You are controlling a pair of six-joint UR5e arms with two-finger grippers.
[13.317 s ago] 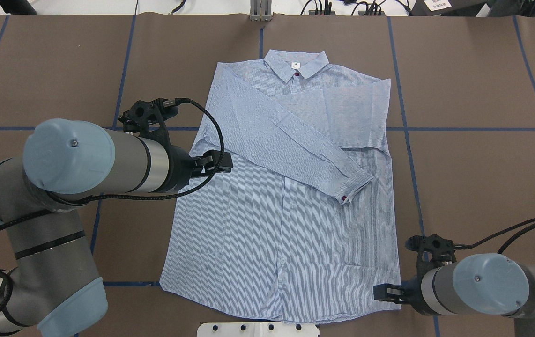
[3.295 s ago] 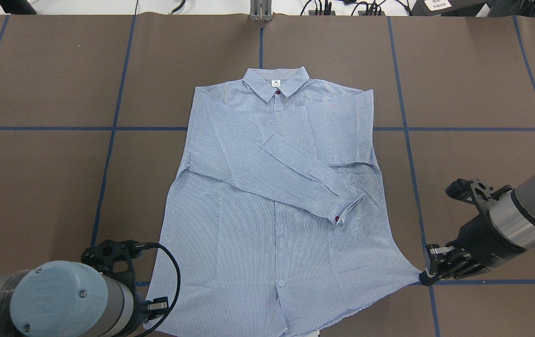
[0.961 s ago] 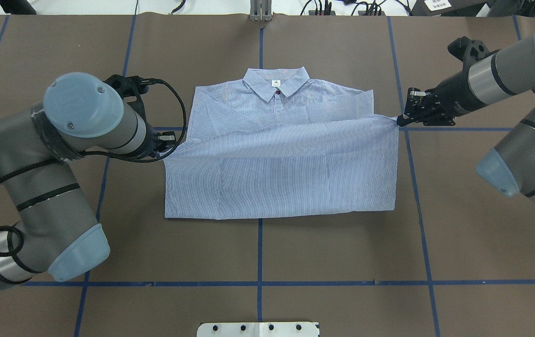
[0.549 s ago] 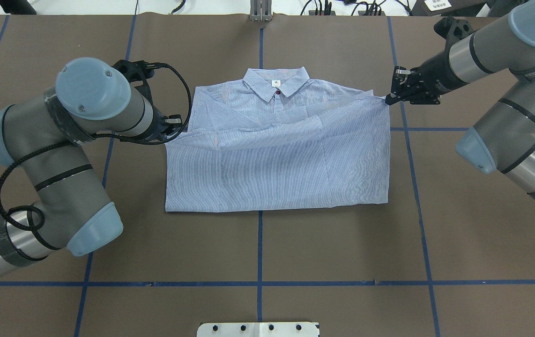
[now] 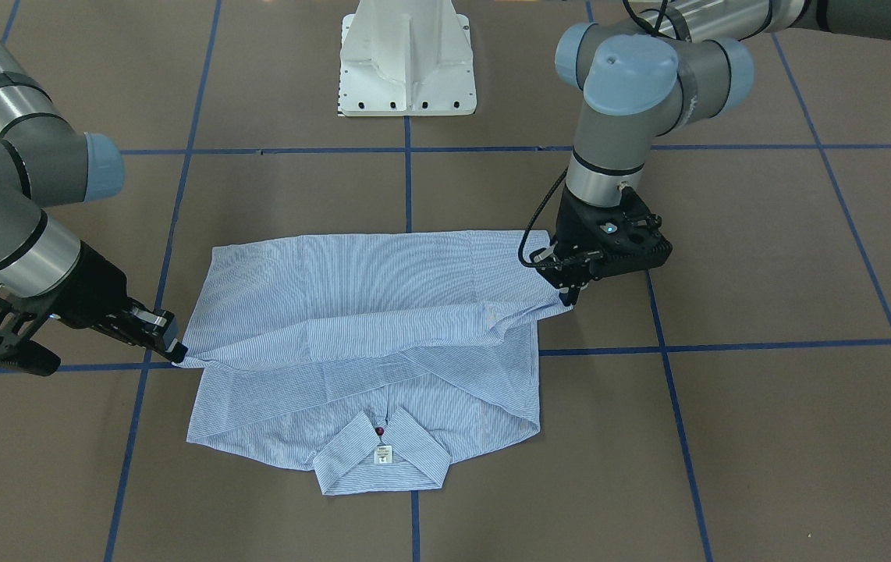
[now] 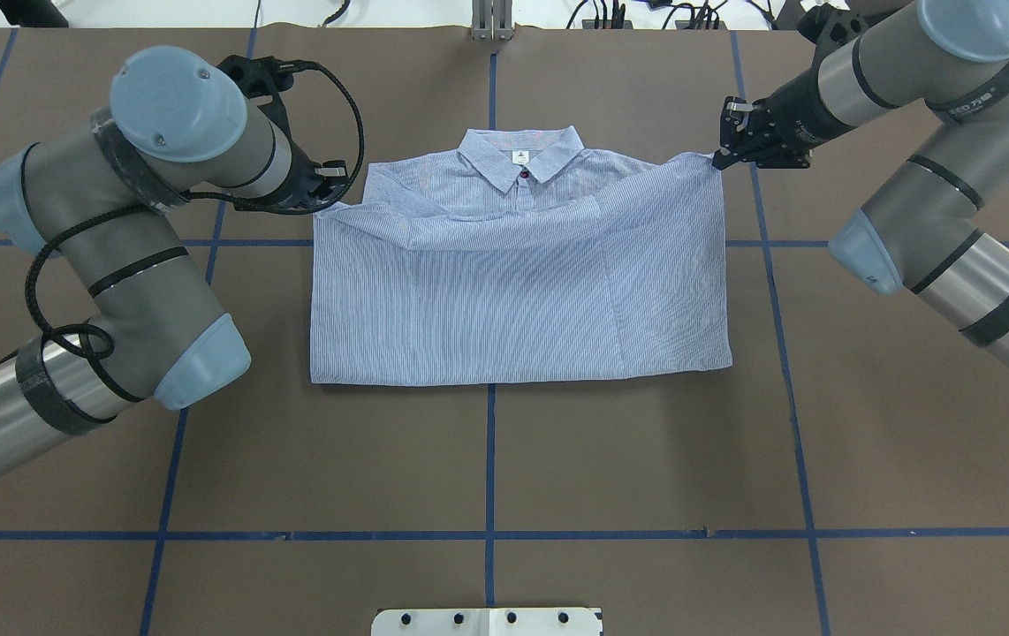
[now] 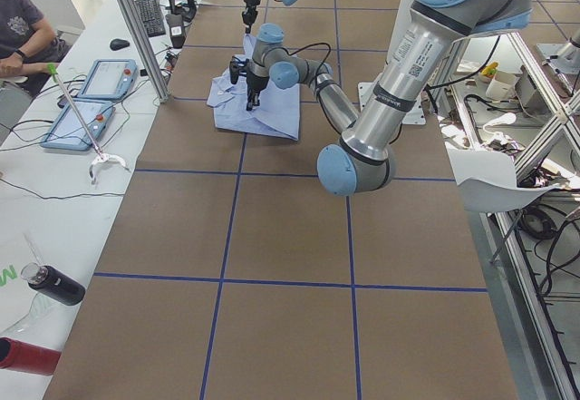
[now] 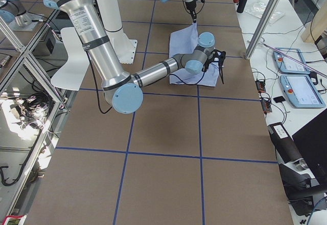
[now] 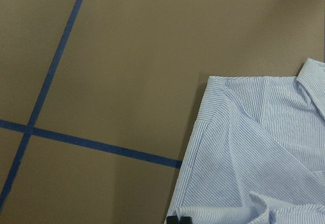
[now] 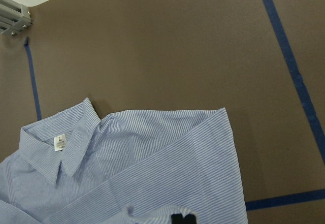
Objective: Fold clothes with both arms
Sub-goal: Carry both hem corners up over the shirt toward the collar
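Base (image 6: 487, 621) of the robot sits nearest, well back from the collar (image 6: 482, 152), with bare brown table (image 6: 646, 459) and blue tape (image 6: 489, 459) in between. Next up is the shirt (image 6: 513, 300), lying mid-table and folded in half crosswise. The fold is the edge farthest from the collar, and the bottom half is brought up over the chest toward the collar. The hem stops just short of the collar, so the collar, the white label (image 6: 519, 157) and one red button (image 6: 524, 174) are all uncovered. Left gripper (image 6: 328, 190) is off to the collar's left, a bit nearer than it, fingers pressed together on that hem corner. Right gripper (image 6: 721, 157) is out to the collar's right, about level with it, pinching the other hem corner. Between the two corners the hem dips away from the collar in the middle. Both corners are held well up off the table.
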